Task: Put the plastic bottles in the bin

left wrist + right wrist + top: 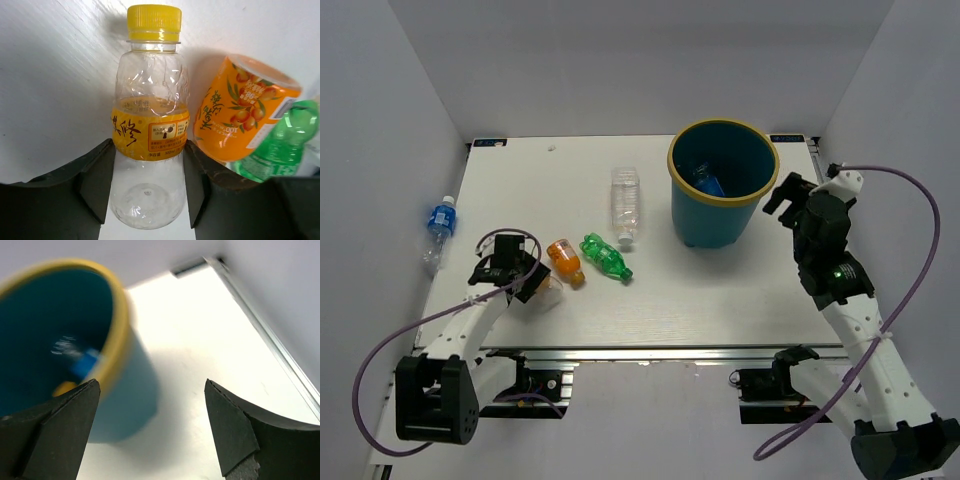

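The left end effector is clamped on a yellow-capped bottle, one finger on each side of its orange label. The bottle lies on the table near the left edge, towards the near side. Just beside it lies an orange bottle, and a green bottle lies close to that one. A larger clear bottle lies nearer the table's middle, and a blue-labelled bottle rests at the left edge. The right end effector hangs with its fingers wide apart, holding nothing, just right of the bin. The bin stands by the far right corner with something blue inside.
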You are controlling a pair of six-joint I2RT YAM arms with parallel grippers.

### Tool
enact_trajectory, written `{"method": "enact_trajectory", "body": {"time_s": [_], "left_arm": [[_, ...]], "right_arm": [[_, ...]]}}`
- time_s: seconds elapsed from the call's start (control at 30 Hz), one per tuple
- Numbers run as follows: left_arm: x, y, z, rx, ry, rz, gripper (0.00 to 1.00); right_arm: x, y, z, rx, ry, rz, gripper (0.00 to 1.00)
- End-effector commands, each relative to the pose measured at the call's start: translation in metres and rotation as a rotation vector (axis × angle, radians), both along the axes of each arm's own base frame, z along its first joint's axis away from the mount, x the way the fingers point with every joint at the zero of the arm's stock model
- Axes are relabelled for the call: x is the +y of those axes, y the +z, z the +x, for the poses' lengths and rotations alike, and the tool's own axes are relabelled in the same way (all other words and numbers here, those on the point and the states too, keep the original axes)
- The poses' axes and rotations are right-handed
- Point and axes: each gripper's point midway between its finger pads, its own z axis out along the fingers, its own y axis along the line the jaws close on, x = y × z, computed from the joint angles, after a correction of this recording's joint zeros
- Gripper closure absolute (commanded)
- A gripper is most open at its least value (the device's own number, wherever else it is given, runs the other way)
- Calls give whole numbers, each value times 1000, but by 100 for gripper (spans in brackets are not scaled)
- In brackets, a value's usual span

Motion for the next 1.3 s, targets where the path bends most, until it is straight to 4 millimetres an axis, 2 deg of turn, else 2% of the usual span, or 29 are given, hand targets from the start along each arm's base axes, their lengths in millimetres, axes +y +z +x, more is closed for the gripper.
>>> {"method": "enact_trajectory", "body": {"time_s": [0.0, 0.07, 0.1, 0.17, 0.2, 0.23, 0.27, 0.33, 0.4, 0.43, 0.5, 0.53, 0.57, 0.6, 0.63, 0.7, 0.73, 0.77, 0.83, 0.9, 0.97, 1.03, 1.07, 1.17, 1.27], "left_arm": [[11, 34, 12, -118, 94, 16, 51], [22, 49, 9, -137, 140, 53, 53], [23, 72, 14, -201, 147, 54, 53], [21, 100, 23, -280, 109, 52, 55], [15, 135, 37, -384, 80, 30, 57], [9, 153, 44, -435, 53, 11, 59], [-5, 171, 51, -487, -2, -44, 62], [-20, 233, 78, -668, -44, -105, 68], [-47, 280, 92, -784, -129, -138, 68], [-76, 315, 100, -839, -206, -144, 70], [-104, 349, 111, -915, -250, -102, 70], [-144, 343, 119, -888, -340, -112, 70], [-160, 374, 122, -950, -389, -115, 70], [-182, 379, 124, -959, -450, -144, 70], [-210, 381, 137, -950, -487, -171, 70], [-238, 383, 146, -948, -525, -194, 70], [-258, 383, 146, -945, -554, -211, 70], [-279, 383, 157, -945, -581, -213, 67], [-310, 378, 157, -928, -626, -227, 66], [-338, 370, 168, -910, -661, -217, 56], [-351, 362, 174, -885, -679, -183, 47], [-359, 347, 183, -826, -692, -152, 11], [-360, 345, 184, -815, -695, -138, 2], [-358, 357, 182, -850, -691, -129, 2], [-346, 382, 177, -908, -662, -117, 2]], "right_arm": [[-26, -23, -9, 26, -119, 94, 11], [-39, -47, -10, 79, -162, 85, 11], [-43, -57, -11, 106, -171, 81, 11], [-52, -79, -14, 171, -192, 77, 11], [-54, -87, -16, 196, -200, 82, 11], [-61, -99, -18, 218, -228, 100, 11], [-61, -106, -19, 228, -221, 114, 11], [-72, -114, -17, 226, -240, 113, 11], [-72, -126, -17, 261, -223, 129, 11], [-81, -128, -18, 268, -248, 141, 11], [-81, -130, -17, 278, -234, 146, 11], [-83, -130, -18, 278, -240, 142, 11], [-85, -129, -19, 271, -245, 135, 11], [-86, -129, -20, 267, -250, 131, 11], [-87, -124, -21, 243, -257, 130, 11], [-86, -125, -23, 231, -246, 123, 11], [-86, -124, -22, 220, -238, 121, 11], [-86, -121, -22, 206, -236, 118, 11], [-86, -121, -22, 205, -238, 114, 11], [-86, -121, -22, 210, -232, 109, 11], [-86, -125, -21, 224, -228, 105, 11], [-86, -127, -21, 232, -228, 101, 11], [-86, -129, -20, 240, -227, 102, 11], [-84, -130, -18, 245, -214, 99, 11], [-84, -133, -17, 261, -212, 92, 11]]}}
